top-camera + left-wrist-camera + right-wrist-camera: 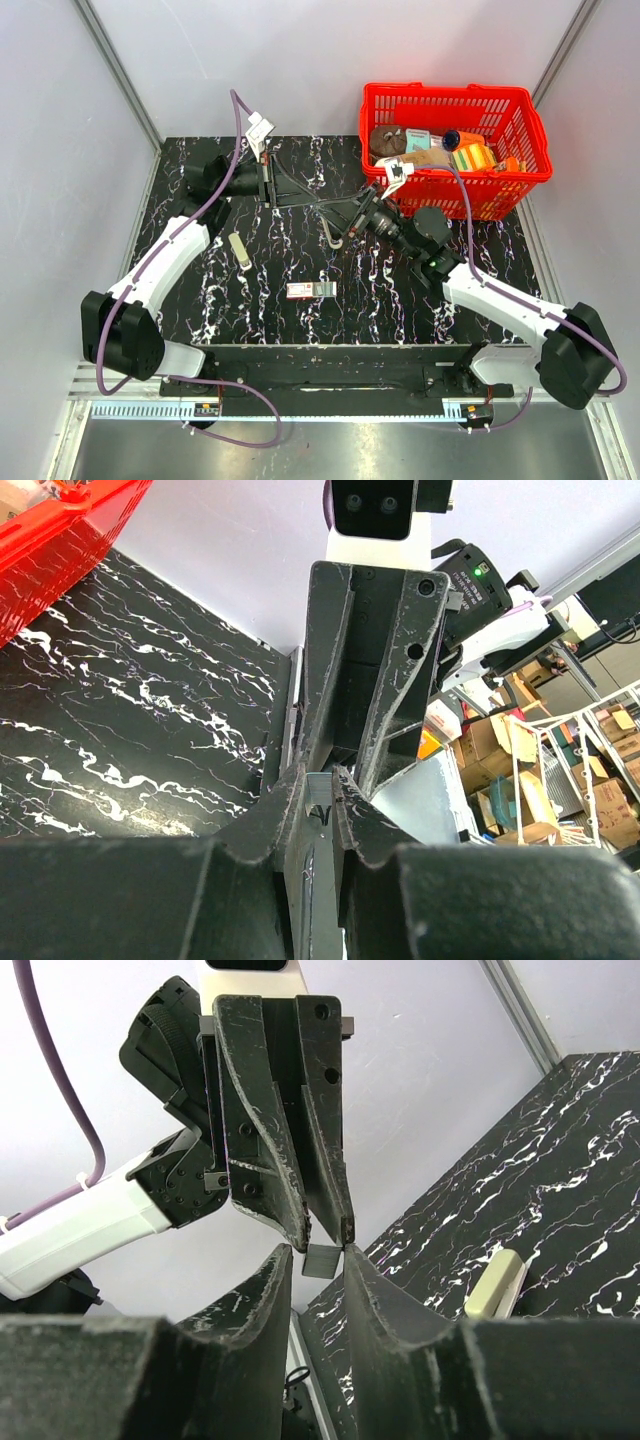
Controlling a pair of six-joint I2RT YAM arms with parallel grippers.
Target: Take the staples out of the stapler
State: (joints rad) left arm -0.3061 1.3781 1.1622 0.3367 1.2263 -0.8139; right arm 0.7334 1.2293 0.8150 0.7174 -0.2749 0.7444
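The small beige stapler (238,248) (495,1285) lies on the black marbled table, left of centre, with neither gripper touching it. Above the table's middle the two grippers meet tip to tip. My left gripper (318,204) (322,780) is shut on a short silver strip of staples (320,788) (323,1260). My right gripper (340,212) (318,1258) faces it, jaws narrowly open on either side of the strip's free end. One finger touches the strip and a thin gap shows at the other.
A small red and white box (310,290) lies on the table in front of the grippers. A red basket (450,92) holding several items stands at the back right. A thin bent metal piece (331,235) shows just below the fingertips.
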